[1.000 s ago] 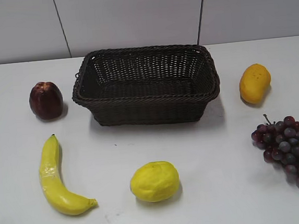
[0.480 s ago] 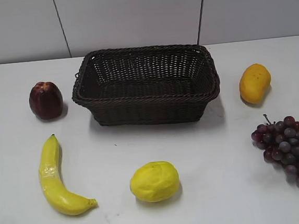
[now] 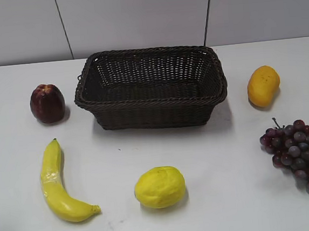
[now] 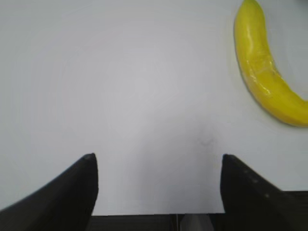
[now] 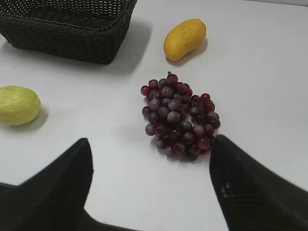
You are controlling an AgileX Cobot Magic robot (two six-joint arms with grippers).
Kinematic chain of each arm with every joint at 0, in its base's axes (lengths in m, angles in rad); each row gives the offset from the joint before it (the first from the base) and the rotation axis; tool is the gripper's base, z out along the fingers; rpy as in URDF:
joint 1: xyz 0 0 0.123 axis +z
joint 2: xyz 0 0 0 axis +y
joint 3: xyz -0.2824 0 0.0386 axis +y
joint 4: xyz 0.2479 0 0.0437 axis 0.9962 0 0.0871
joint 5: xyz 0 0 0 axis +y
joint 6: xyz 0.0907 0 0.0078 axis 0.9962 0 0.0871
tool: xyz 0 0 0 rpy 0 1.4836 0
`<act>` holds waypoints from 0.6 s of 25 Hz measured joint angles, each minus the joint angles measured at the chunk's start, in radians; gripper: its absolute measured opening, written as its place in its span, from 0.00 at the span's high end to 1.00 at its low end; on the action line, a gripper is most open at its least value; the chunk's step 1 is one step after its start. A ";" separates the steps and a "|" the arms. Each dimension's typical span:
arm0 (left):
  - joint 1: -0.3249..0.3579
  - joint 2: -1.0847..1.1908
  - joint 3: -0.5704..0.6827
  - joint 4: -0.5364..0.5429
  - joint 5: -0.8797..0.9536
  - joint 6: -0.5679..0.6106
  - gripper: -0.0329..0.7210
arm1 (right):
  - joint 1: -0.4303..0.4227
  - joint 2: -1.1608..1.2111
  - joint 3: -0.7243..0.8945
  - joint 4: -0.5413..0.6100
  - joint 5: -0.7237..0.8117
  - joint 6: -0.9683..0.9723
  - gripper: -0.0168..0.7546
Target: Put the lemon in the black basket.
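The lemon [image 3: 159, 187] is seen in the exterior view lying on the white table [image 3: 211, 148], near the front edge and well apart from the black basket [image 3: 151, 87], which stands farther back at the middle with nothing visible inside it. In that view a dark red apple [image 3: 47, 103] is placed left of the basket, a banana [image 3: 58, 183] lies left of the lemon, a mango [image 3: 263, 86] rests right of the basket, and a bunch of grapes [image 3: 301, 155] is cut off by the right edge. Neither arm is shown there.

In the left wrist view the left gripper [image 4: 156, 161] is seen with its fingers [image 4: 79, 185] spread wide and nothing between them, only bare table; the banana is cut off at the right edge, and neither lemon nor basket is included.

In the right wrist view the right gripper [image 5: 150, 147] is likewise seen with its fingers [image 5: 250, 185] wide apart and nothing held. The grapes are shown whole just ahead of it, which the exterior view does not give. The lemon [image 5: 18, 105] appears at the left edge, partly cut off and paler, and only a corner of the basket [image 5: 67, 24] is included. The apple is shown in neither wrist view.
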State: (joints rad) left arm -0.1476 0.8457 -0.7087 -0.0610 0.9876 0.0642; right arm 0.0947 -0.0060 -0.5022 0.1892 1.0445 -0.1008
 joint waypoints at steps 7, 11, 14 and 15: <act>-0.237 0.231 -0.100 0.015 -0.041 0.000 0.18 | 0.000 0.000 0.000 0.000 0.000 0.000 0.24; -0.371 0.383 -0.183 0.041 -0.049 0.001 0.18 | 0.000 0.000 0.000 0.000 0.000 0.000 0.24; -0.458 0.490 -0.248 0.050 -0.059 0.001 0.18 | 0.000 0.000 0.000 0.000 0.000 0.000 0.24; -0.494 0.535 -0.273 0.055 -0.061 0.001 0.18 | 0.000 0.000 0.000 0.000 0.000 0.000 0.24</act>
State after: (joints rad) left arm -0.6413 1.3808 -0.9821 -0.0060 0.9268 0.0652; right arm 0.0947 -0.0060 -0.5022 0.1892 1.0445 -0.1008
